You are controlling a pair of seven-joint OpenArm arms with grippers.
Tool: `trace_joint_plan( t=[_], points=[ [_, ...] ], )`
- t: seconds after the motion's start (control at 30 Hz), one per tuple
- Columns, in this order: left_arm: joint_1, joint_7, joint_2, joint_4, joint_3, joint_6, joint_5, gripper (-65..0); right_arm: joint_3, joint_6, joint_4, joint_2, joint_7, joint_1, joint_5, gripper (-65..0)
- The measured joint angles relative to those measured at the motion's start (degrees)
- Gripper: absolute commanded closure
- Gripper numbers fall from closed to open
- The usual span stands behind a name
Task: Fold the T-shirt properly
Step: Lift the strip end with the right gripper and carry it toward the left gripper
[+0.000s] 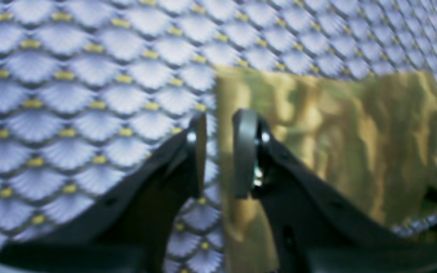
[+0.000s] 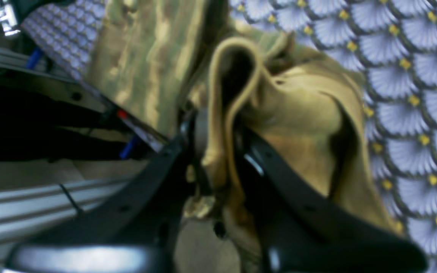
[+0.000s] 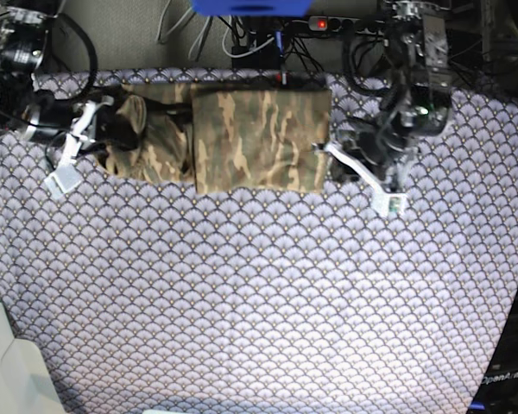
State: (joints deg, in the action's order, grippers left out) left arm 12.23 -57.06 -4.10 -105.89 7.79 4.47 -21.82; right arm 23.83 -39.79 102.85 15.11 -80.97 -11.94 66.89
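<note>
Two arms reach in over the patterned surface (image 3: pixel 242 302), one from each side at the far end. On the left of the overhead view, the right gripper (image 3: pixel 104 125) is clamped onto a bunched fold of the shirt (image 3: pixel 259 138); its wrist camera shows tan cloth (image 2: pixel 279 113) pinched tight between the two black fingers (image 2: pixel 154 178), looping up above them in a soft ridge. The cloth near that gripper is gathered and rumpled, one end lifted off the surface.

Moving right, the rest of the shirt lies flat as a neat rectangle near the far edge of the surface, its camouflage side up and its right border straight.

Just beside that right border sits the left gripper (image 3: pixel 363 151). Its wrist camera shows the jaws a little apart with nothing between them, one finger (image 1: pixel 197 151) over the purple fan-print cloth (image 1: pixel 89 113) and the other finger over the shirt's edge (image 1: pixel 317 132). The fabric in that view is blurred, so I cannot tell whether the fingertips touch it.
</note>
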Motion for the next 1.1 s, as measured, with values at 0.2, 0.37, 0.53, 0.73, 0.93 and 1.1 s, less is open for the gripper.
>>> trace_joint_plan(
  t=[0.2,0.37,0.53,0.73,0.93,1.1],
  points=[
    [1.5,-0.5,-0.4,0.0,3.5,0.0,-0.3,-12.1,-0.3,0.0,0.0,-3.0,0.0,0.0,0.0,-4.6],
    [1.2,-0.1,-0.9,0.6,5.8,0.0,0.0,-12.1,-0.4,0.0,0.0,-5.3,0.0,0.2,-0.1,-4.6],
    [1.1,0.0,-1.2,3.6,6.8,0.2,0.1,-12.1,-2.8,0.0,0.6,-7.0,-0.1,2.0,-0.3,-4.6],
    [1.6,0.0,-1.9,5.3,7.5,0.0,0.5,-12.1,-7.1,0.0,0.7,-11.2,0.1,4.0,-0.2,-4.6],
    [3.6,-0.1,-3.6,3.7,7.6,0.0,0.1,-12.1,-11.5,0.0,0.6,-14.6,-0.3,5.1,-0.5,-4.6],
    [6.1,0.1,-3.6,1.7,12.5,0.1,-0.1,-12.1,-16.7,0.0,0.2,-14.6,0.1,5.7,-0.4,-4.6]
  ],
)
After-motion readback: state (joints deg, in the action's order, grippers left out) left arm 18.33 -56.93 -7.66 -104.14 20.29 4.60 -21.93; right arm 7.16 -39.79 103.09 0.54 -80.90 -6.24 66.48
